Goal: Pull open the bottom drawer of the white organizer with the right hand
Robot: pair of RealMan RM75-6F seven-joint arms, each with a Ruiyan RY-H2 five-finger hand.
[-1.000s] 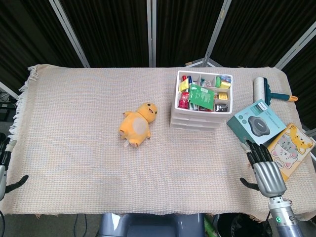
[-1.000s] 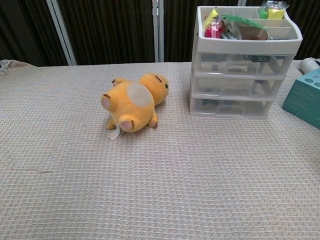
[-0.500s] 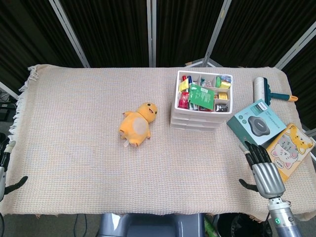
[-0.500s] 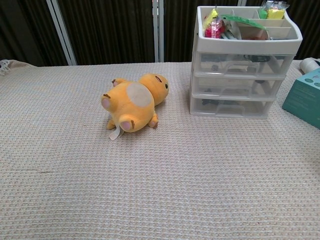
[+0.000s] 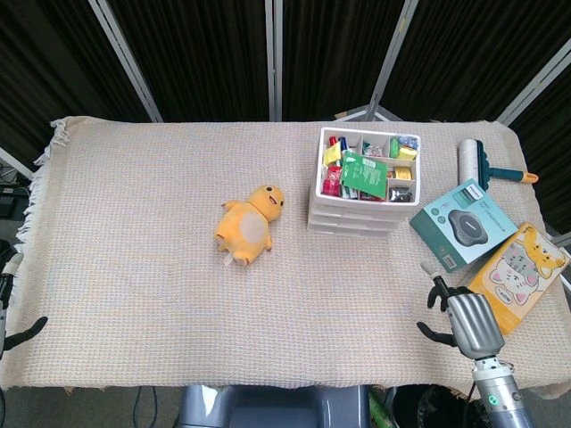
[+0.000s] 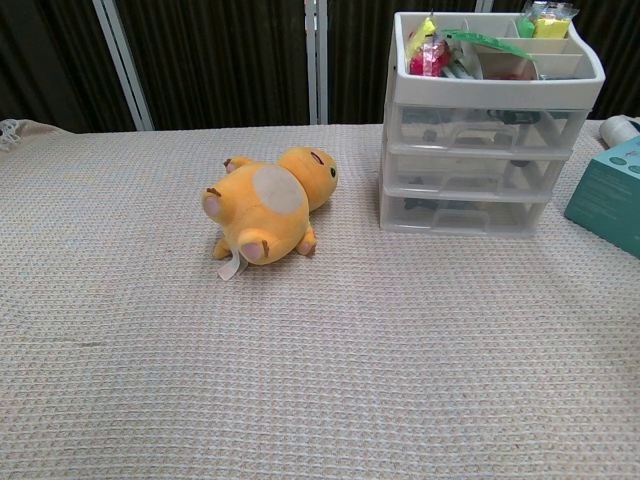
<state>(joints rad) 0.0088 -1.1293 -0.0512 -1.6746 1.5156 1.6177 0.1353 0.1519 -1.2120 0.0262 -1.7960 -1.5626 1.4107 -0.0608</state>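
Observation:
The white organizer (image 5: 314, 198) (image 6: 392, 150) stands at the back right of the table, its top tray full of colourful small items. Its three clear drawers sit flush with one another; the bottom drawer (image 6: 462, 213) (image 5: 354, 228) is closed, its front facing me. My right hand (image 5: 464, 321) hovers near the table's front right edge, well short of the organizer and off to its right. It holds nothing, with its fingers (image 5: 437, 292) bent and its thumb out to the side. My left hand (image 5: 9, 308) is only partly seen at the far left edge, empty. Neither hand shows in the chest view.
A yellow plush toy (image 5: 249, 224) (image 6: 266, 203) lies left of the organizer. A teal box (image 5: 462, 224) (image 6: 610, 193), a cat picture book (image 5: 522, 265) and a lint roller (image 5: 473, 162) lie to the organizer's right, close to my right hand. A woven cloth (image 5: 152, 196) covers the table.
My right hand has shifted left and back toward the front edge, and its fingers have bent from stretched out. My left hand has hardly moved. The drawers have not moved.

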